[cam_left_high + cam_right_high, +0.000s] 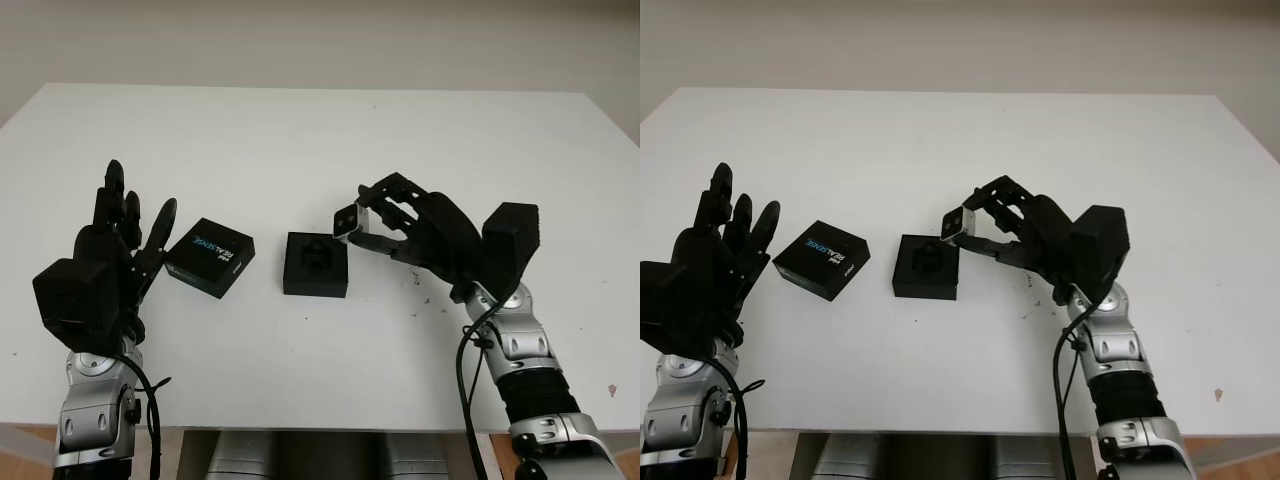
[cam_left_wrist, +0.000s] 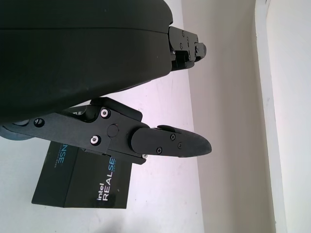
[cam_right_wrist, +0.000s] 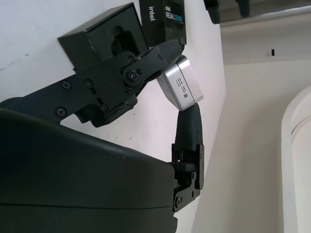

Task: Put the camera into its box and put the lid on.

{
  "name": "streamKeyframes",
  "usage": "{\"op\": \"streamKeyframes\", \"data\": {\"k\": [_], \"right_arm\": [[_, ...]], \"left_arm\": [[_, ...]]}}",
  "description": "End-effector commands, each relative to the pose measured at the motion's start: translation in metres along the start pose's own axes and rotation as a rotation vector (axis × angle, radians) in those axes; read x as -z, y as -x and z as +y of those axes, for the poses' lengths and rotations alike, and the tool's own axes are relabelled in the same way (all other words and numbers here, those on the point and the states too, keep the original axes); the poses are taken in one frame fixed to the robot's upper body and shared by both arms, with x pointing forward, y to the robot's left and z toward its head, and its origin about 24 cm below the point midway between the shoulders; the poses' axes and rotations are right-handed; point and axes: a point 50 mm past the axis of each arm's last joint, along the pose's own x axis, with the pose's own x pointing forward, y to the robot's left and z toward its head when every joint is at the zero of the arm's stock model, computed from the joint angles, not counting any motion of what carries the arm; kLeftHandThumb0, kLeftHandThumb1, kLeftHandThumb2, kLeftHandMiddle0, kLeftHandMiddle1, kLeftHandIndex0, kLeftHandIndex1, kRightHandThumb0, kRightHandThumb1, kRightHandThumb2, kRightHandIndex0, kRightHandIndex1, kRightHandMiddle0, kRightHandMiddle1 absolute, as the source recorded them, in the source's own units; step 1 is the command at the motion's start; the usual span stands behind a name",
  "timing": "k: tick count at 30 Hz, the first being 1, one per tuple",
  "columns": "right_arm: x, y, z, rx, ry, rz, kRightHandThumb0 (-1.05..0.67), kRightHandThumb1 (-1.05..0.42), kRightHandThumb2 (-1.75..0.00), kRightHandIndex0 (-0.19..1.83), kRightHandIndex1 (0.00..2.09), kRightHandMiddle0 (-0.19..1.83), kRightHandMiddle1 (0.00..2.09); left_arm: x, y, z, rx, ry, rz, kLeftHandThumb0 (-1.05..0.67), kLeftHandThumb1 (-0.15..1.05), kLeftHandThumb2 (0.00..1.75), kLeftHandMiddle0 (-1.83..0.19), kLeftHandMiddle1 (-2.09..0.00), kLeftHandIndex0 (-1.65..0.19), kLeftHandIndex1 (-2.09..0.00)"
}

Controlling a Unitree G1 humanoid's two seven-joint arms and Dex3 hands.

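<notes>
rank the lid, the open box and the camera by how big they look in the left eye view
1. lid, printed top up, beside the open left hand
2. open box, looking nearly the same, so that order is unsure
3. camera, clearly smallest, held in the right hand

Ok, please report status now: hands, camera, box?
Right hand holds camera, above table. Left hand open beside lid. Box open, nothing blocking.

A small silver camera (image 1: 349, 220) is hanging tilted just above the open black box (image 1: 316, 265), which is sitting beside its printed black lid (image 1: 210, 257).
</notes>
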Motion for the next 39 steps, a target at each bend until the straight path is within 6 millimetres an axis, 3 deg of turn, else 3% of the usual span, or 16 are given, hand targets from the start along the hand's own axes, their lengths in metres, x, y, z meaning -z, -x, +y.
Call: {"op": "streamKeyframes", "data": {"k": [1, 14, 39], "right_arm": [[-0.007, -0.008, 0.005, -0.005, -0.008, -0.036, -0.37, -0.95, -0.05, 0.19, 0.03, 0.26, 1.8], [0.002, -0.022, 0.019, -0.028, -0.061, -0.007, -0.39, -0.95, -0.05, 0.19, 0.04, 0.27, 1.8], [0.014, -0.02, 0.03, -0.096, -0.043, 0.05, -0.38, -0.94, -0.05, 0.19, 0.05, 0.29, 1.79]], "left_arm": [[-0.004, 0.0, 0.001, -0.004, -0.007, -0.018, -0.49, 1.05, 0.25, -0.05, -0.05, 0.0, -0.05], [-0.003, 0.001, 0.004, -0.014, -0.015, -0.012, -0.51, 1.05, 0.24, -0.06, -0.06, 0.0, -0.05], [-0.004, 0.001, 0.004, -0.008, -0.013, -0.014, -0.51, 1.05, 0.24, -0.06, -0.06, 0.0, -0.06]]}}
